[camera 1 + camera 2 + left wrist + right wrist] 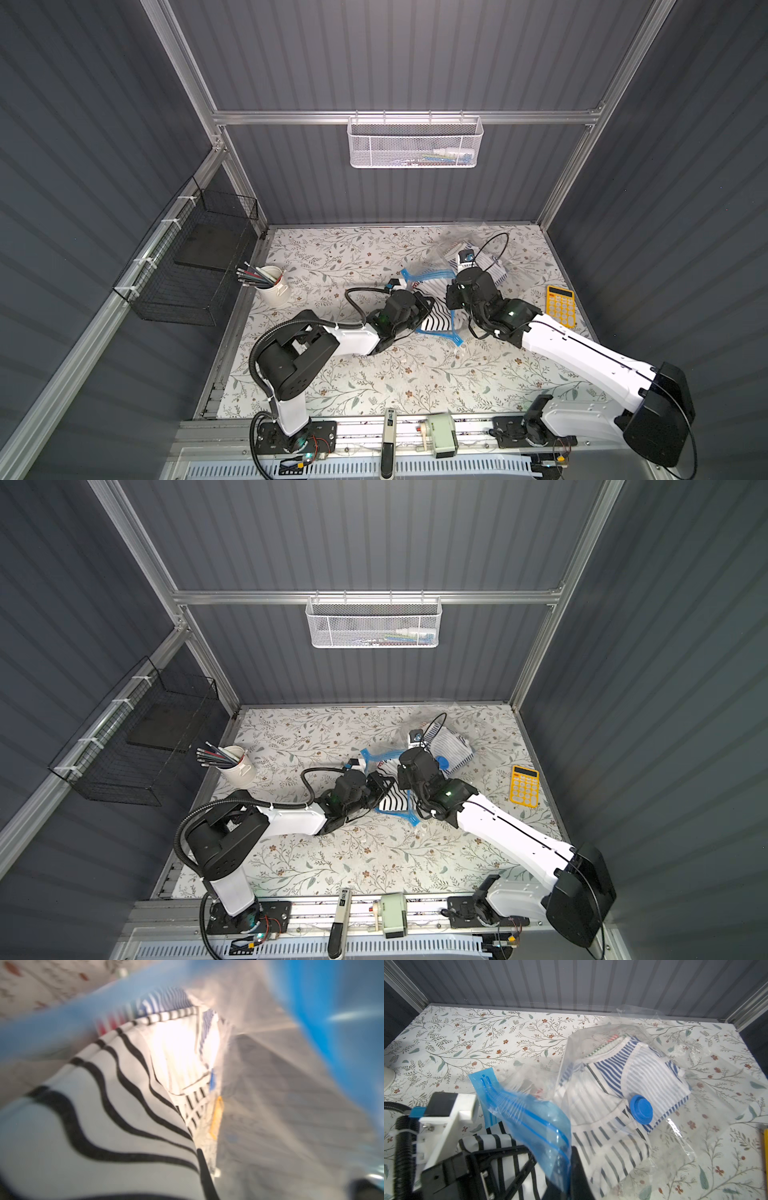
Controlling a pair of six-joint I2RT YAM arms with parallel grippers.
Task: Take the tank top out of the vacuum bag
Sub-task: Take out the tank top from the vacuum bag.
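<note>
The vacuum bag (465,245) lies crinkled at the back right of the table, its blue zip strip (542,1126) lifted at the mouth and its blue valve cap (641,1109) on top. Blue-striped clothes show folded inside it. The tank top (436,322), white with black stripes, sticks out of the mouth (392,803). My left gripper (424,309) is shut on this cloth, which bulges over the jaws (93,1126) beside one dark finger (204,1169). My right gripper (451,297) is shut on the upper zip strip, holding the mouth up.
A yellow calculator (560,306) lies to the right of the bag. At the table's left stands a white cup of pencils (272,286). A black wire basket (187,266) hangs on the left wall and a white mesh basket (415,143) on the back rail.
</note>
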